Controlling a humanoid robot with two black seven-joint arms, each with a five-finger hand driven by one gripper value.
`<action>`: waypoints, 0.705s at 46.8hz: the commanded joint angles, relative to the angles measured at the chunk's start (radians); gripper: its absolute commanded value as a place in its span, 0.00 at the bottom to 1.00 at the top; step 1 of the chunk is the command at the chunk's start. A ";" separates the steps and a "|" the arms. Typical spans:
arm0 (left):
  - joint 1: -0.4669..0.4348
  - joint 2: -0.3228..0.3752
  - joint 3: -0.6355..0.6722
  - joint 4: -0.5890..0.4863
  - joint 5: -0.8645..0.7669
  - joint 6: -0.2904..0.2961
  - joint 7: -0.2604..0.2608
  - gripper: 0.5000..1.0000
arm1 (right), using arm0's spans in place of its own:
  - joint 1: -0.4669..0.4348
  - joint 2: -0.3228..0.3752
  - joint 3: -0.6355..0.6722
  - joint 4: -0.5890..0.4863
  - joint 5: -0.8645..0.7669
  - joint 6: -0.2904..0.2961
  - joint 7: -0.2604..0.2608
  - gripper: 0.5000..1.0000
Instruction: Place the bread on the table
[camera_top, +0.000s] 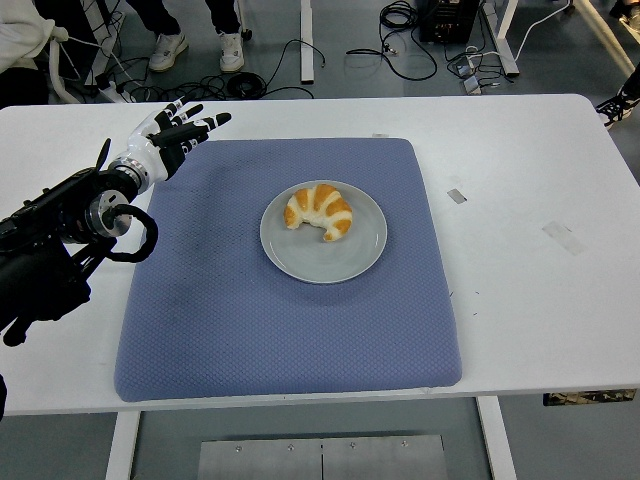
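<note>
One croissant (320, 211) on a grey round plate (323, 262), sitting in the plate's far half, closer to the far-left rim than to the near edge. It is a curved crescent, golden-brown with paler bands across it. Long axis runs roughly left to right, tilting slightly down toward the right. The arch bulges toward the far side of the table; both tips turn back toward the near edge, the right tip hooking lower and nearer than the left. Bread rests wholly on the plate, touching nothing else.

Plate sits near the centre of a blue textured mat (290, 330), a little toward the far side. Mat covers the middle of the white table (540, 290), with bare tabletop on the left, right and far sides. Two small pieces of tape (456, 195) lie on the bare table right of the mat.

Left hand (172, 135) comes in from the left edge, held above the mat's far-left corner, well apart from plate and bread. Fingers extended and spread, pointing right and slightly away, grasping nothing. Black forearm (60, 240) trails back toward the lower left.

Floor beyond the table carries cables (400, 40); a person's shoes (168, 48) show at the top left.
</note>
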 joint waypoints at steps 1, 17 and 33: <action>-0.003 0.000 -0.009 0.000 -0.011 0.000 0.000 0.97 | 0.000 0.000 -0.001 0.000 0.000 0.000 0.000 1.00; -0.017 -0.008 -0.056 -0.008 -0.031 0.002 -0.001 0.97 | 0.000 0.000 0.001 0.000 0.000 0.000 0.000 1.00; -0.052 0.102 -0.044 -0.260 0.093 0.015 -0.003 0.97 | 0.000 0.000 0.001 0.000 0.000 0.000 0.000 1.00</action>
